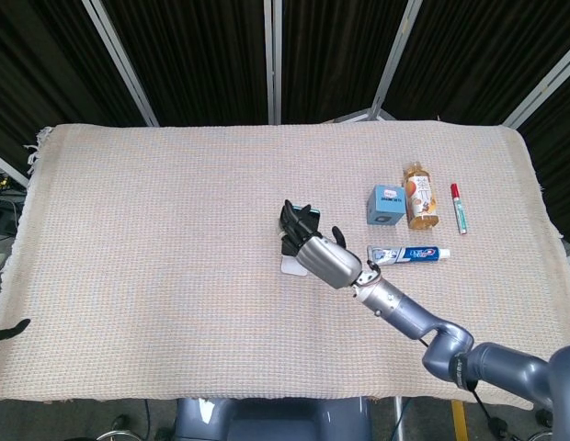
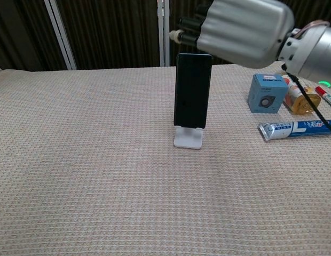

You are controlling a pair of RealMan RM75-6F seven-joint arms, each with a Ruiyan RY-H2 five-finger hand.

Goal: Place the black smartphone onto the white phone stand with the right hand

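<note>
The black smartphone [image 2: 192, 90] stands upright, leaning on the white phone stand [image 2: 188, 138] at mid-table. My right hand [image 2: 243, 29] hovers above and to the right of the phone's top edge, fingers apart, holding nothing and clear of the phone. In the head view the right hand [image 1: 324, 257] covers most of the phone; the phone's top edge and the stand's white base [image 1: 290, 267] show beside it. A dark tip [image 1: 9, 329] at the left edge may be my left hand; too little shows to tell.
To the right of the stand lie a toothpaste tube [image 2: 296, 128], a small blue box [image 2: 267, 93], a tea bottle [image 2: 300, 98] and a red marker [image 1: 460, 208]. A woven beige cloth [image 1: 156, 230] covers the table.
</note>
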